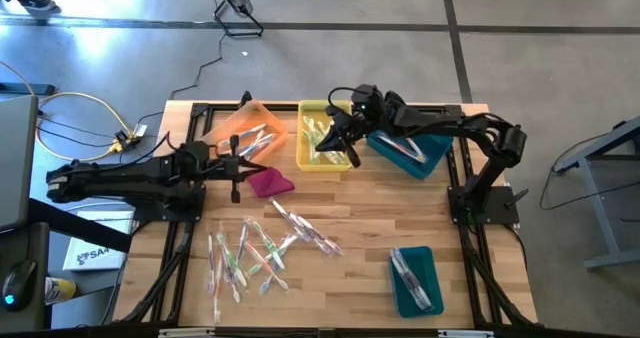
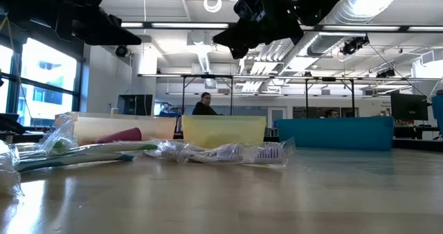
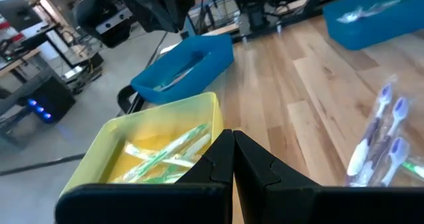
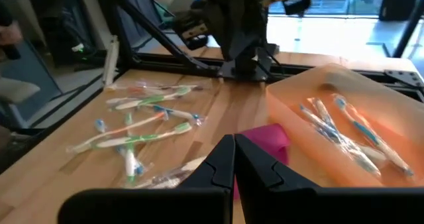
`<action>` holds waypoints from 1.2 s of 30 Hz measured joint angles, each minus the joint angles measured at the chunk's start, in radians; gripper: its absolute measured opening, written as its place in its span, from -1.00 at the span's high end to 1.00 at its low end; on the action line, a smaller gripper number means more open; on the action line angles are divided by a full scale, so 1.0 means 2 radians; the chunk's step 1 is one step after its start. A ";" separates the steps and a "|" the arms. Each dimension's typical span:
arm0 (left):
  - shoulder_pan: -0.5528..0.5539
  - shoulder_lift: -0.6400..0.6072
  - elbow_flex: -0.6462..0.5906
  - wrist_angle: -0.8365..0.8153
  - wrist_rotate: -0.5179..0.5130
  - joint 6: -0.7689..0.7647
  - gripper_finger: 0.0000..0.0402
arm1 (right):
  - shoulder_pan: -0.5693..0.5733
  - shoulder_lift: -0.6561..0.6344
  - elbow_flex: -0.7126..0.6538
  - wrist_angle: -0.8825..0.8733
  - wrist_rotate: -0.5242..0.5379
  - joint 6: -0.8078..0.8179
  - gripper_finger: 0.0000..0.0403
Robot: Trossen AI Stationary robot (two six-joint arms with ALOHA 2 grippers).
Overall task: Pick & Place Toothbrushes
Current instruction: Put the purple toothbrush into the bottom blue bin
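Observation:
Loose toothbrushes (image 1: 262, 250), many in clear wrappers, lie on the wooden table near its front left; they also show in the right wrist view (image 4: 140, 123). More toothbrushes lie in the orange bin (image 1: 250, 130), the yellow bin (image 1: 305, 113) and two teal bins (image 1: 432, 158) (image 1: 415, 278). My left gripper (image 1: 258, 166) hangs shut and empty beside the magenta cloth (image 1: 270, 184), its shut fingertips (image 3: 233, 151) facing the yellow bin (image 3: 159, 128). My right gripper (image 1: 332, 143) hovers shut and empty above the yellow bin; its fingertips (image 4: 234, 154) face the cloth (image 4: 268, 141) and the orange bin (image 4: 344, 128).
The three far bins stand side by side along the far edge, orange at the left, yellow in the middle, teal at the right. Dark frame rails (image 1: 465, 248) run along the table's sides. In the low view people (image 2: 203, 104) stand in the room beyond.

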 joint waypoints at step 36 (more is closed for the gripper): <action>-0.068 0.029 0.001 0.002 -0.067 -0.027 1.00 | -0.042 -0.318 -0.331 0.234 0.021 0.104 0.99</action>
